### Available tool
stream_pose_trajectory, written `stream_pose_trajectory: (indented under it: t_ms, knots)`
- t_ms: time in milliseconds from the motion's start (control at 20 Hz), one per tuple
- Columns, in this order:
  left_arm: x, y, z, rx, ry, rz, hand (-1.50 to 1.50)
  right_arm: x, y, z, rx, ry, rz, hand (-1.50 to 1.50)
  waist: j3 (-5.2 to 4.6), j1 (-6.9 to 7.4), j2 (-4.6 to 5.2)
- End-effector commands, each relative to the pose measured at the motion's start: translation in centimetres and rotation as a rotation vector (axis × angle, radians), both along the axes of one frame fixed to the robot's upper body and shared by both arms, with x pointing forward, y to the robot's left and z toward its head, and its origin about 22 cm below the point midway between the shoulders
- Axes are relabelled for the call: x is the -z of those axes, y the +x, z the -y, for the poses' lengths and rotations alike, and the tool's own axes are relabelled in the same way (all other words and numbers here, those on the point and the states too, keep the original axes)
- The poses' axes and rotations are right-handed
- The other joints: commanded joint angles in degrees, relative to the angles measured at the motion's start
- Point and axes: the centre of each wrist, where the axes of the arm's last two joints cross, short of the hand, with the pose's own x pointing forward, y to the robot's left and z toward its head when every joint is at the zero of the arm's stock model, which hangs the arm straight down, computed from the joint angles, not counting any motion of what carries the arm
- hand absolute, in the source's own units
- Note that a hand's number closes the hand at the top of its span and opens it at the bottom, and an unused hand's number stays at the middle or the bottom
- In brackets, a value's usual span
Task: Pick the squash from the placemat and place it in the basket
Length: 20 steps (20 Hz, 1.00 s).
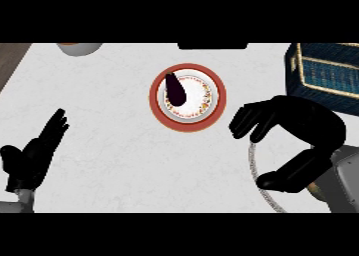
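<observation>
I cannot pick out the squash anywhere on the counter; if it is here, it lies under my right hand (300, 131), which covers most of the pale placemat (253, 165). Only a curved grey edge of that mat shows, running down from below the fingers. The right hand arches over it, fingers bent downward at the left, thumb hooked in lower down, with a gap of bare counter between them. Whether anything sits inside that curl I cannot tell.

The dark blue basket (331, 75) stands just beyond the hand, at the counter's far right corner. Left of the hand, a red-rimmed plate (156, 107) holds a dark, elongated thing (175, 91), apart from the fingers. A round bowl (80, 48) is cut off by the far edge.

My left hand (30, 157) rests near the left edge, fingers straight and pointing away from me, holding nothing.
</observation>
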Motion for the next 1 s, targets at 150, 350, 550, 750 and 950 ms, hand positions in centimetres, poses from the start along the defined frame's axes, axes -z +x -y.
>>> stream_pose_trajectory:
  t_ms: [150, 350, 550, 750, 950]
  knots:
    - [-1.7, 1.1, -1.0, -0.084, -0.051, -0.031, 0.0, -1.2, -7.0, 4.4, -0.286, -0.019, 0.239, -1.5, -0.12, -3.94, -0.11]
    - [-3.4, 3.7, 0.4, -0.069, -0.049, -0.018, 0.0, -2.3, -9.3, 6.6, -0.199, -0.2, 0.258, -1.5, -0.35, -2.23, 0.48]
    - [-3.1, 3.2, -0.2, -0.1, -0.052, -0.022, 0.0, -9.0, -11.0, 8.5, -0.059, -0.502, 0.438, -1.5, -0.38, -2.94, 0.08]
    - [-3.9, 3.4, 0.2, -0.07, -0.051, -0.025, 0.0, -14.2, -11.1, 10.1, 0.261, -0.708, 0.657, -1.5, -0.39, -1.22, 0.37]
    - [-4.7, 3.1, -0.9, -0.053, -0.056, -0.027, 0.0, -16.4, -10.5, 13.3, 0.319, -0.784, 0.605, -1.5, -0.46, -0.22, 0.58]
